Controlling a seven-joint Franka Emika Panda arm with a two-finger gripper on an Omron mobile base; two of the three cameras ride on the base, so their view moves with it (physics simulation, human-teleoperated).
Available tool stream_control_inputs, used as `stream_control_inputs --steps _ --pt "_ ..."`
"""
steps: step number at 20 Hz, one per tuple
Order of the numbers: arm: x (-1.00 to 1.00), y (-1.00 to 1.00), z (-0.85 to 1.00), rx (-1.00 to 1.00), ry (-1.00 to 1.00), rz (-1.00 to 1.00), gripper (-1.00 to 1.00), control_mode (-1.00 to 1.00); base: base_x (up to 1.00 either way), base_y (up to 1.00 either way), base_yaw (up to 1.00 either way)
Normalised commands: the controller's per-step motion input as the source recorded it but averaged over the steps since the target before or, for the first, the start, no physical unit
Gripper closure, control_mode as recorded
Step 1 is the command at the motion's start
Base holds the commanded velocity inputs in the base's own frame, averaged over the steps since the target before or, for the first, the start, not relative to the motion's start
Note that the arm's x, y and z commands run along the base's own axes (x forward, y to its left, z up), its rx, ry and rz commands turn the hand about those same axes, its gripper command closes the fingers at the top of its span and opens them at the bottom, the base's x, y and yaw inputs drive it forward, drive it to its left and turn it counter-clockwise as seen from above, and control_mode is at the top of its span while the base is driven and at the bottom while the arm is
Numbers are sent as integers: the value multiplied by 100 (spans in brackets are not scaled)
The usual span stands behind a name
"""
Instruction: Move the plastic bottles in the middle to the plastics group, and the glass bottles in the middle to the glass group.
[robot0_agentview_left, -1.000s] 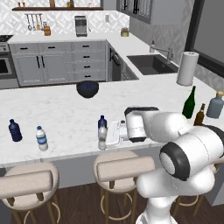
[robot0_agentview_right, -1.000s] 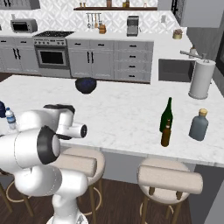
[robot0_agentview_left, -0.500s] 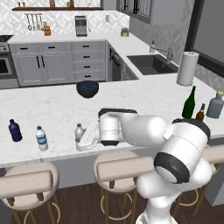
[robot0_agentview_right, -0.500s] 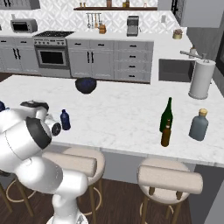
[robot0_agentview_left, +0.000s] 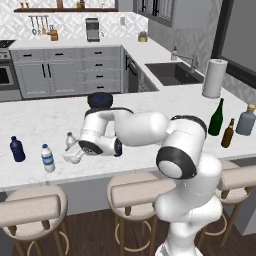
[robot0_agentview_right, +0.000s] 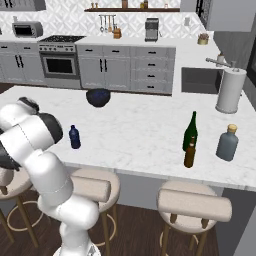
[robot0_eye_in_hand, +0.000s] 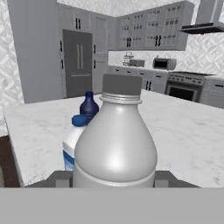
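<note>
My gripper (robot0_agentview_left: 75, 154) is shut on the clear greyish plastic bottle (robot0_agentview_left: 70, 142), holding it low over the left part of the counter. In the hand view the bottle (robot0_eye_in_hand: 114, 144) stands large between the fingertips (robot0_eye_in_hand: 59, 179). Beyond it are the plastics group's navy bottle (robot0_eye_in_hand: 89, 105) and blue-labelled clear bottle (robot0_eye_in_hand: 70, 146). Both also stand at the far left (robot0_agentview_left: 16, 149) (robot0_agentview_left: 47, 158). Another navy bottle (robot0_agentview_right: 74, 137) stands mid-counter. The slim brown bottle (robot0_agentview_left: 227, 133) stands beside the green wine bottle (robot0_agentview_left: 216, 118) and the squat grey-blue bottle (robot0_agentview_left: 246, 121).
A dark bowl (robot0_agentview_left: 100, 99) sits at the back of the counter behind the arm. A paper towel roll (robot0_agentview_left: 214, 78) stands by the sink (robot0_agentview_left: 172, 73) at the right. Stools (robot0_agentview_left: 30, 207) line the counter's near edge.
The arm has swung left across the counter with the clear greyish bottle in the gripper, from the middle to near the two bottles at the left end.
</note>
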Motion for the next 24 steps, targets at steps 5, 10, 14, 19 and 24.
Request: stream_control_inputs --steps 5,10,14,19,24 --pt "29 5 6 -4 3 -3 100 -100 0 0 0" --pt "14 1 -5 0 0 0 100 -100 0 0 0" --pt "0 0 -21 0 0 0 100 -100 0 0 0" --pt "0 10 -37 1 0 0 100 -100 0 0 0" --pt "0 7 -34 6 3 0 100 -100 0 0 0"
